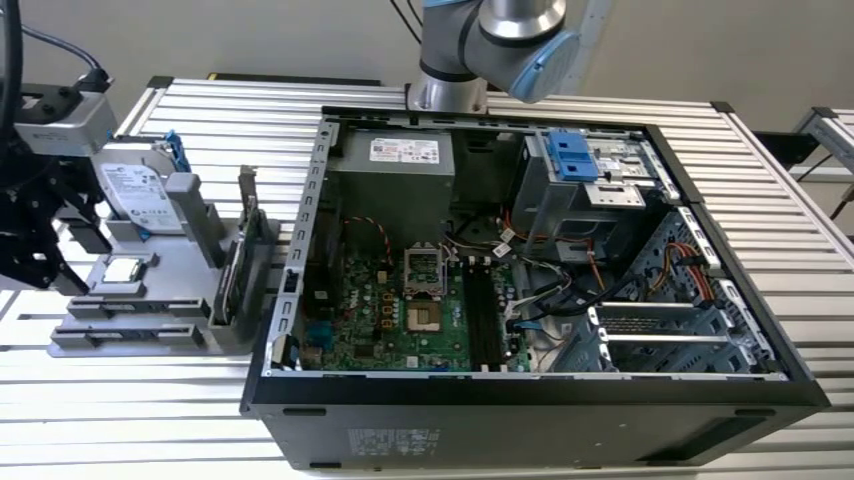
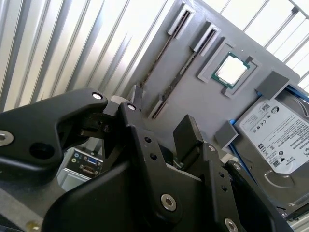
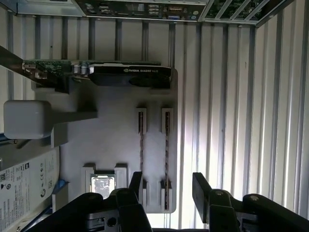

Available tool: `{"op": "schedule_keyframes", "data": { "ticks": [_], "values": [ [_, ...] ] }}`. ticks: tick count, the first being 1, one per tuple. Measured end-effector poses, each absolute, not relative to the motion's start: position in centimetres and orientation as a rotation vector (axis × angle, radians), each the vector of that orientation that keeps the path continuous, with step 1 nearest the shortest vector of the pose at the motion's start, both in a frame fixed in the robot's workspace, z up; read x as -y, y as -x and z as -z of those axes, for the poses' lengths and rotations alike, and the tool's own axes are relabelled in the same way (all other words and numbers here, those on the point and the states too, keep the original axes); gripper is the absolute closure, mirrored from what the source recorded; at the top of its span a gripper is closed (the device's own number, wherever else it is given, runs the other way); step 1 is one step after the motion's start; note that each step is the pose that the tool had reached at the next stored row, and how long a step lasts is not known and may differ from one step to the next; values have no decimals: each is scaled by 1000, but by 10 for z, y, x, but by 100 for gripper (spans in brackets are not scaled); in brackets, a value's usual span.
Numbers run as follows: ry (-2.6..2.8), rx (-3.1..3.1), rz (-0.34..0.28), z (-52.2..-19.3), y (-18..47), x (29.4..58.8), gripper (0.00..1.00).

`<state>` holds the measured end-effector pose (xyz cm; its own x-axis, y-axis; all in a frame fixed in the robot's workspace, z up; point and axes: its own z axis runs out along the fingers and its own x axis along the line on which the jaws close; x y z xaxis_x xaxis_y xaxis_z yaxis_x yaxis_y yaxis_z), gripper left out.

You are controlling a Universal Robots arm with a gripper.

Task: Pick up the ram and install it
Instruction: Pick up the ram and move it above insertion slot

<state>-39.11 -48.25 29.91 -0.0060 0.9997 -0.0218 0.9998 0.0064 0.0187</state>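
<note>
Ram [image 3: 166,145] edge-on under spread gripper [image 3: 167,189]

HDD [image 2: 270,135] part-hidden behind tool [image 2: 161,108], edge-cropped

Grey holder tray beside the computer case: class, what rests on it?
A CPU chip, a hard drive, a graphics card and two ram sticks on edge. The open gripper hides part of the tray.
</note>
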Motion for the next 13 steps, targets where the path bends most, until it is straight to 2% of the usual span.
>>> {"op": "schedule_keyframes", "data": {
  "ticks": [13],
  "values": [
    [-2193,-2209,3,-290,391,486,0]
  ]
}}
